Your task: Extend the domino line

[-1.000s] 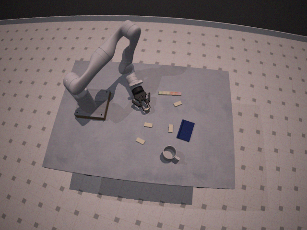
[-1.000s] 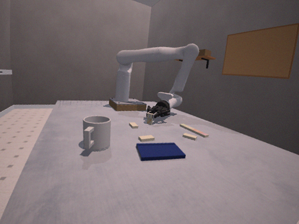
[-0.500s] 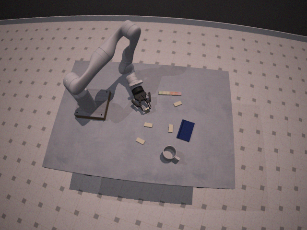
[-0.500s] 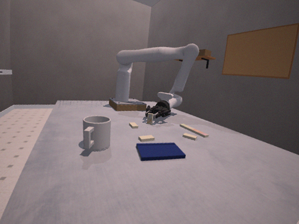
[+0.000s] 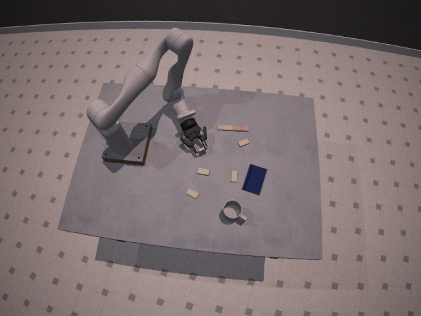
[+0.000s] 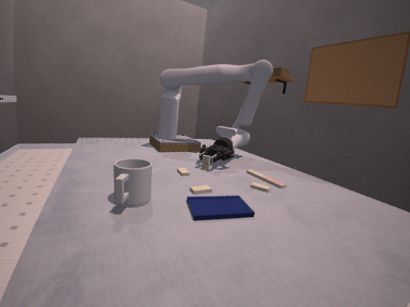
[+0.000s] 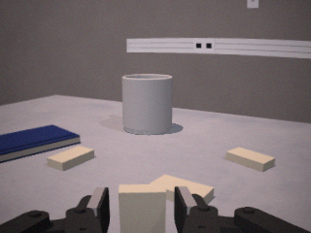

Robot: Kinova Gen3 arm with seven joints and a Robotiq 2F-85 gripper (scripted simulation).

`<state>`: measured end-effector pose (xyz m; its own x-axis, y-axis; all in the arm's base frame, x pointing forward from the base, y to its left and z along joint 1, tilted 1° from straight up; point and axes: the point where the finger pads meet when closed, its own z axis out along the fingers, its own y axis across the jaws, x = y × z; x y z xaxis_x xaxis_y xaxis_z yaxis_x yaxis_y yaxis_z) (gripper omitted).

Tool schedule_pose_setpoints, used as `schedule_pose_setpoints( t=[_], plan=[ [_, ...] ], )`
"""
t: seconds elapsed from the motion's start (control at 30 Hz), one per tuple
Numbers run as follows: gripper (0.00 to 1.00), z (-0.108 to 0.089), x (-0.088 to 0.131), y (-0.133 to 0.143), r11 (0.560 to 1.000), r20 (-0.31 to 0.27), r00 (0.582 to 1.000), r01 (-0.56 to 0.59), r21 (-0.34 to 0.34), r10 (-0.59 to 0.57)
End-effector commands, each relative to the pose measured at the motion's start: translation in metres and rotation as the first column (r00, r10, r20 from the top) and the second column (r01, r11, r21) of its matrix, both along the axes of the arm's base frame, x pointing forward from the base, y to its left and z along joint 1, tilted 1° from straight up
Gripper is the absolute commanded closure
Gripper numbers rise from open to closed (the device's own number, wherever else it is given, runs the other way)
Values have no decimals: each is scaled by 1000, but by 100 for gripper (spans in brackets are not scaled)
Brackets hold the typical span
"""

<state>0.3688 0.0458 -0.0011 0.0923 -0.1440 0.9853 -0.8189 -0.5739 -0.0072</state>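
Note:
My gripper (image 5: 200, 148) (image 6: 209, 156) (image 7: 141, 203) is low over the table, left of the line, and open. A cream domino (image 5: 202, 151) (image 6: 206, 162) (image 7: 142, 214) stands upright on the table between the fingers, with a gap on each side. The face-up line of dominoes (image 5: 233, 128) (image 6: 266, 178) lies to the right. Face-down cream dominoes lie flat: one (image 5: 243, 142) (image 6: 260, 186) just below the line, one (image 5: 203, 171) (image 6: 183, 171) (image 7: 187, 186) close in front of the gripper, one (image 5: 233, 176) (image 6: 201, 189) (image 7: 71, 157) beside the book, and one (image 5: 192, 193) (image 7: 250, 158) further out.
A blue book (image 5: 254, 178) (image 6: 219, 207) (image 7: 34, 140) lies flat right of the loose dominoes. A grey mug (image 5: 233, 209) (image 6: 132, 181) (image 7: 147, 103) stands toward the front of the table (image 5: 102, 204). The arm's base plate (image 5: 135, 149) is at the left.

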Motion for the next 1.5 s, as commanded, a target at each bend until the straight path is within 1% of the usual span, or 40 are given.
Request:
schedule_pose_setpoints(
  t=[0.0, 0.2, 0.27, 0.6, 0.77, 1.47],
  plan=[
    [53, 1, 0, 1, 1000, 1, 1000, 0, 0, 0],
    [53, 11, -7, 10, 1000, 1, 1000, 0, 0, 0],
    [53, 11, -7, 10, 1000, 1, 1000, 0, 0, 0],
    [53, 40, -27, 38, 1000, 1, 1000, 0, 0, 0],
    [53, 49, -33, 47, 1000, 1, 1000, 0, 0, 0],
    [53, 51, -34, 48, 1000, 1, 1000, 0, 0, 0]
  ],
)
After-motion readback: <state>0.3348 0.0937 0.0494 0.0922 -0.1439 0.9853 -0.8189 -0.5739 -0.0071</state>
